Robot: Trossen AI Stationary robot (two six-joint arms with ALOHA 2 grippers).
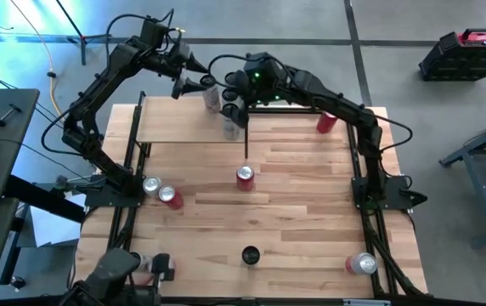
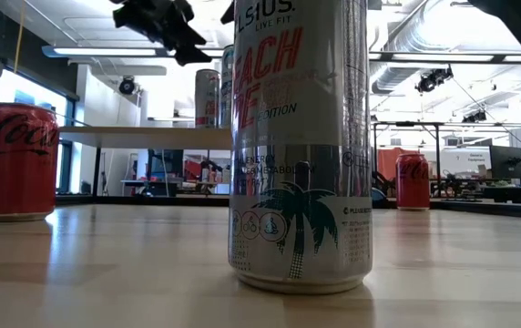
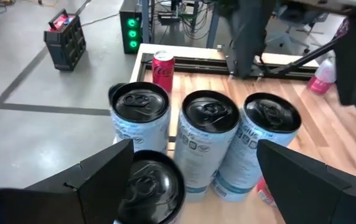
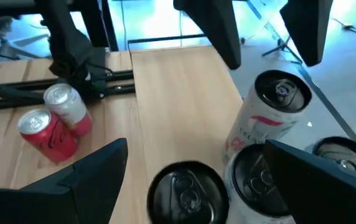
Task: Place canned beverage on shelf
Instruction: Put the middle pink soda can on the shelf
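The shelf (image 1: 175, 126) is a light-wood plank at the table's far left. Several tall silver cans with black tops (image 3: 209, 143) stand upright on its right end (image 1: 226, 119). My left gripper (image 1: 197, 75) hovers above and behind them, open, with both fingers standing off to the left of the group (image 3: 193, 149). My right gripper (image 1: 233, 100) hangs open over the same cans (image 4: 196, 146) from the right side. Neither touches a can. Another tall silver can (image 2: 301, 146) stands on the table near its front edge (image 1: 251, 255).
Red cans stand or lie about the tabletop: one at the middle (image 1: 245, 177), two by the left arm's base (image 1: 160, 191), one at the far right (image 1: 326, 121), one near the front right (image 1: 362, 263). Black frame rails run along both table sides.
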